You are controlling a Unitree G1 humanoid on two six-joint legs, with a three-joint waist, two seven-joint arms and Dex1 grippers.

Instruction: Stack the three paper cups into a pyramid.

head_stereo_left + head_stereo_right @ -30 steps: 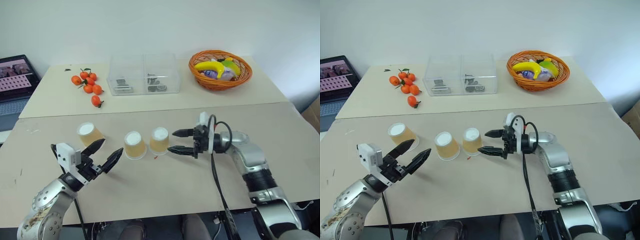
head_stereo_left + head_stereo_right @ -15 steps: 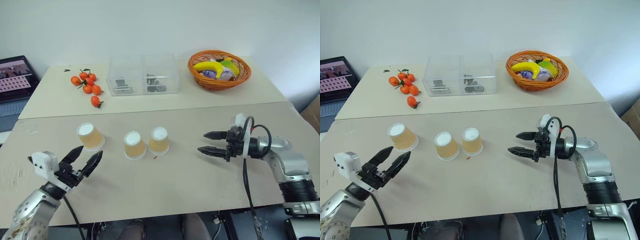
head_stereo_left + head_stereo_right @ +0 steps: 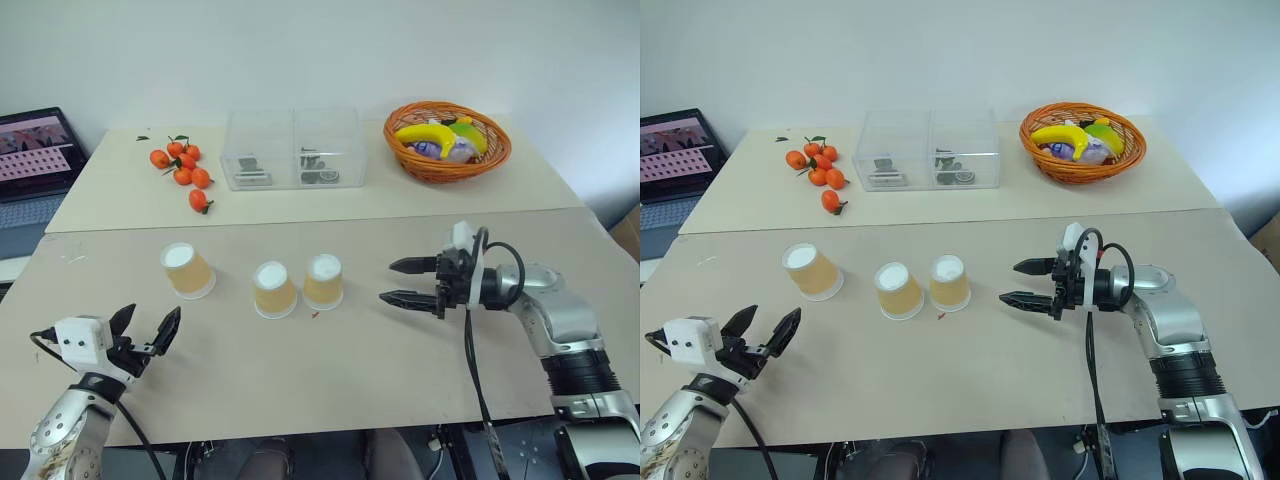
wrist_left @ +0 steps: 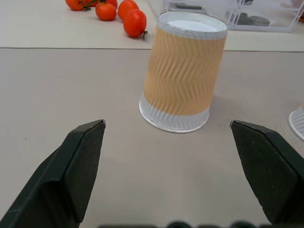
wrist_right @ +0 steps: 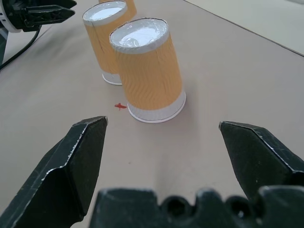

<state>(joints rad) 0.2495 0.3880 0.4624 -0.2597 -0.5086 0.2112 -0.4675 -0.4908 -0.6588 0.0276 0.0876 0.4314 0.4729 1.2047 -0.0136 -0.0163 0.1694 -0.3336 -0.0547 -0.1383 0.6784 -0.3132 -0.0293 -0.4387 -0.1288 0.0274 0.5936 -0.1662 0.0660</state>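
Three paper cups stand upside down in a rough row on the near tabletop (image 3: 330,370), none stacked. The left cup (image 3: 187,270) is set apart from the others and stands flat on its rim. The middle cup (image 3: 273,289) and the right cup (image 3: 323,281) stand just beside each other, and a small red mark (image 3: 314,314) is seen on the surface at the foot of the right cup.

The right pincer (image 3: 397,281) is held to the right of the right cup, apart from it, pointing toward it with its fingers spread wide and nothing between them. The left pincer (image 3: 146,328) is found near the front left edge, short of the left cup, likewise spread wide and empty.

On the far tabletop, a cluster of tangerines (image 3: 183,172) lies to the left, a clear plastic box (image 3: 293,148) with two compartments is placed in the middle, and an orange wicker basket (image 3: 447,167) holding a banana (image 3: 432,135) is set to the right. A laptop (image 3: 32,160) is seen at the far left.
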